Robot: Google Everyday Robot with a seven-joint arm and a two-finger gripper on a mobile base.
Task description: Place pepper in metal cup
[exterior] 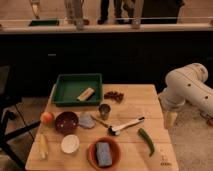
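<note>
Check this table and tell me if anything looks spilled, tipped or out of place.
Nothing stands out. The metal cup stands upright near the middle of the table, the pepper lies flat by its right edge, and no spill shows. The claw hangs beyond that edge, apart from both.

so the white arm (187, 85) is over at the right side of the view, its fat rounded elbow sitting above and to the right of the gripper (170, 120), wrist bending down from there so the gripper hangs low and points pretty much straight down
</note>
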